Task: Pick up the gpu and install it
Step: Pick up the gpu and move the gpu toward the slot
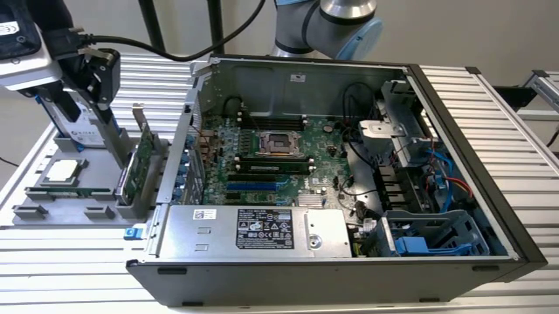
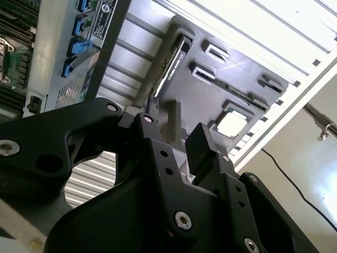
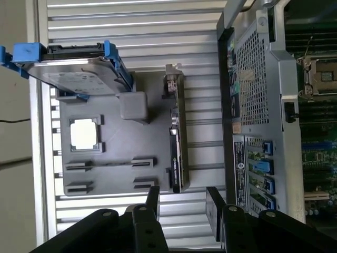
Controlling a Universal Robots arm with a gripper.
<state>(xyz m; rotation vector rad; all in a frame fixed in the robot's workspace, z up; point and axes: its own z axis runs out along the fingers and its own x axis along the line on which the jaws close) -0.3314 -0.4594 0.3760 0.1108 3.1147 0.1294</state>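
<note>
The gpu (image 1: pixel 140 165) stands on its edge in a slot of the grey parts holder (image 1: pixel 52 216), just outside the computer case's wall, at the exterior view's left. In the first wrist view I see the gpu (image 3: pixel 177 142) edge-on, its silver bracket (image 3: pixel 172 84) at the far end. In the second wrist view the gpu (image 2: pixel 174 60) lies beyond the fingers. My gripper (image 1: pixel 99 88) hangs above the holder, over the hard drive side. The gripper (image 3: pixel 183 206) is open with nothing between its black fingers (image 3: pixel 152 203), and the gpu's near end lines up with the gap. The gripper (image 2: pixel 176 126) is apart from the card.
A silver hard drive with blue rails (image 3: pixel 73 68), a processor chip (image 3: pixel 84 133) and a memory stick (image 1: pixel 70 193) share the holder. The open computer case (image 1: pixel 349 278) with its motherboard (image 1: pixel 279 167) lies at the exterior view's right. All rest on a ribbed aluminium table (image 1: pixel 70 261).
</note>
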